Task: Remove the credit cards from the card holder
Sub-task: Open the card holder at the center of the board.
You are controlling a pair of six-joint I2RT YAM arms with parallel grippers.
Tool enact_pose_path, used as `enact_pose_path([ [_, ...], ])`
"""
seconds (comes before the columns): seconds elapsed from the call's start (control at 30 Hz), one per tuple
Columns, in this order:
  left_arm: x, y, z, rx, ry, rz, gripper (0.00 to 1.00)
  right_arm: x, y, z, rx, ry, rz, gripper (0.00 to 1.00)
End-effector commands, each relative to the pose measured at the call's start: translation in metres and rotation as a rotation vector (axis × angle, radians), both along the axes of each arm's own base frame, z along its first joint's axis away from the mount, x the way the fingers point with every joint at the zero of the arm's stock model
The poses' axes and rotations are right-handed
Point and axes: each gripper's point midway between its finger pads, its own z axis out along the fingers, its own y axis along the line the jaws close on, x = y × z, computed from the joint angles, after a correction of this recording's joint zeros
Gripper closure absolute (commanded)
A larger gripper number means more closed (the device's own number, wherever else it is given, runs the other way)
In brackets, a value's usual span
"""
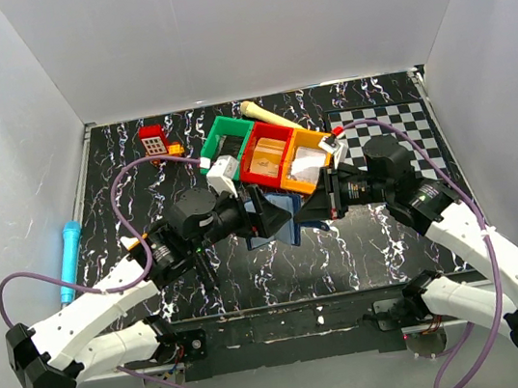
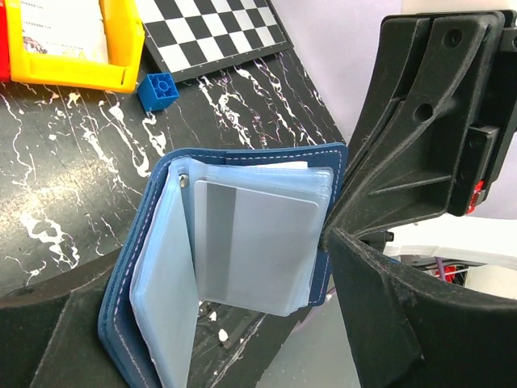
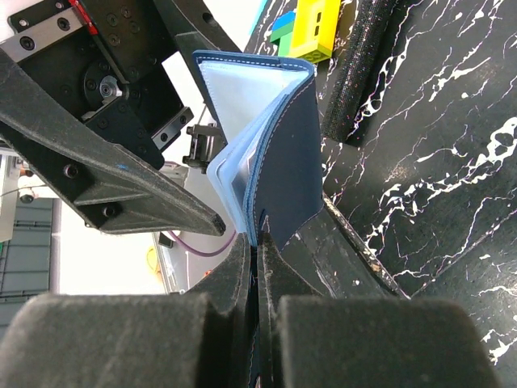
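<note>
Over the table, top view: both arms meet just short of the table's middle. The card holder (image 1: 280, 220) hangs between the left gripper (image 1: 255, 216) and the right gripper (image 1: 312, 206), above the marbled table (image 1: 393, 242). The two wrists mask most of the holder; parts of the navy cover and pale blue sleeves show. Toward the far edge, 3 bins in a row: green bin (image 1: 229, 125), red bin (image 1: 250, 156), yellow bin (image 1: 314, 137). 1 checkerboard mat (image 1: 401, 129) at the far right corner. 1 red keypad toy (image 1: 153, 141) near the far left corner, keys too small to read. 1 light blue pen (image 1: 71, 253) by the left edge.

Left wrist view: holder open, blue-grey inside facing the camera, pale stitching along the rim. Clear sleeves fan out and overlap, so the sleeve count is uncertain. 1 pale grey card (image 2: 254, 242) sits in the front sleeve, with no legible print. Left jaws are spread wide, one finger on each side of the holder, neither pressing it. The right gripper nips the holder's right-hand edge. 1 small blue block (image 2: 157, 89) lies beside the yellow bin. The paper (image 2: 56, 32) in that bin carries lines of print, too blurred to read.

Right wrist view: right jaws are pressed together on the lower edge of the navy cover, and the sleeves fan upward. Coloured blocks (image 3: 311, 28) at the top are cut off by the frame, count unclear.
</note>
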Motion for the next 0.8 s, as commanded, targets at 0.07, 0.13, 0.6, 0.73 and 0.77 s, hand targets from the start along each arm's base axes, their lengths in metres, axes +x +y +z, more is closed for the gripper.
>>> enact_pose_path([
  [0.07,0.0,0.001,0.012,-0.021,-0.024,-0.001,0.23,0.0,0.003,0.03,0.057,-0.07,0.02,0.99],
  [0.13,0.0,0.002,0.011,-0.016,-0.026,0.003,0.24,0.001,0.003,0.029,0.055,-0.067,0.02,0.99],
  [0.6,0.006,0.024,0.021,0.003,-0.081,0.085,0.37,0.002,0.005,0.026,0.059,-0.069,0.024,0.99],
  [0.73,0.005,0.028,0.021,0.004,-0.083,0.093,0.38,0.003,0.004,0.025,0.061,-0.069,0.019,0.99],
  [0.77,0.005,0.029,0.021,0.006,-0.084,0.096,0.37,0.002,0.004,0.024,0.059,-0.068,0.021,0.99],
])
